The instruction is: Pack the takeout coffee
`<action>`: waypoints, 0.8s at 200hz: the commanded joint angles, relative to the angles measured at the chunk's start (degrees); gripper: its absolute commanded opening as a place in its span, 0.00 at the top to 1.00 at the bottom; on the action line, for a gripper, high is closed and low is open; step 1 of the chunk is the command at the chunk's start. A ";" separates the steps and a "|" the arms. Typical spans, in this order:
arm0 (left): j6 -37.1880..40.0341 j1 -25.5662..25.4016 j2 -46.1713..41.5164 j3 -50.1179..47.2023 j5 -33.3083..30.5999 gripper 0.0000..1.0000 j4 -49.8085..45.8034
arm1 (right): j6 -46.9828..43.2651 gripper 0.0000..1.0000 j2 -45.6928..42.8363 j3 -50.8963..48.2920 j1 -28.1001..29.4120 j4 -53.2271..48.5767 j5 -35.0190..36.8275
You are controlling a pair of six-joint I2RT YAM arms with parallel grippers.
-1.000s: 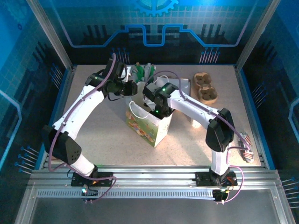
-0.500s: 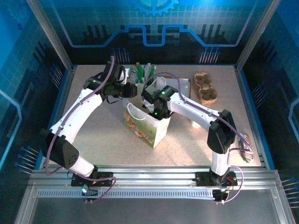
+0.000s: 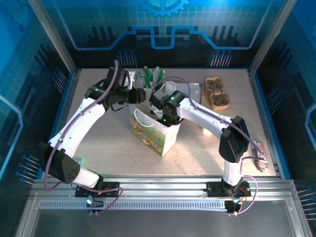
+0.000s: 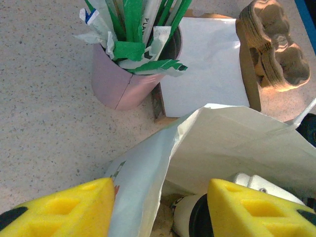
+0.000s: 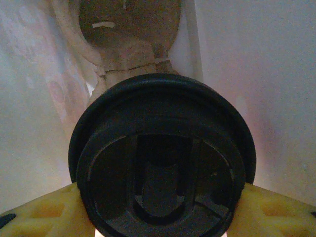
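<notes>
I see a matt, speckled, stone-look table (image 4: 44, 98). The bag (image 4: 232, 143) is thin white paper, creased, with a faint sheen. The pink cup (image 4: 118, 84) is matt paper, and its sticks (image 4: 131, 29) are paper-wrapped. The carrier (image 4: 271, 54) is rough brown moulded pulp. The coffee cup (image 4: 183, 217) looks smooth and white, and its lid (image 5: 163, 163) is smooth black plastic with a dull gloss. The pads (image 4: 64, 212) on my left gripper (image 4: 160, 205) are matt yellow.

Left arm: rises from the near-left base, elbow swung out left, forearm reaching far and right toward the middle. Left hand (image 3: 141, 95) tilted downward; yellow fingers (image 4: 64, 210) about half open, nothing pinched between them.

Right arm: upper link upright at near right, forearm stretched left and far, wrist bent downward. Right hand (image 3: 166, 117) points down, fingers (image 5: 39, 212) pressed against both sides of the takeout coffee (image 5: 158, 163).
</notes>
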 commanded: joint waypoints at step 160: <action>0.58 -0.17 -14.23 -11.58 -2.00 0.26 15.34 | 1.24 0.45 7.44 -5.25 2.30 1.70 -1.14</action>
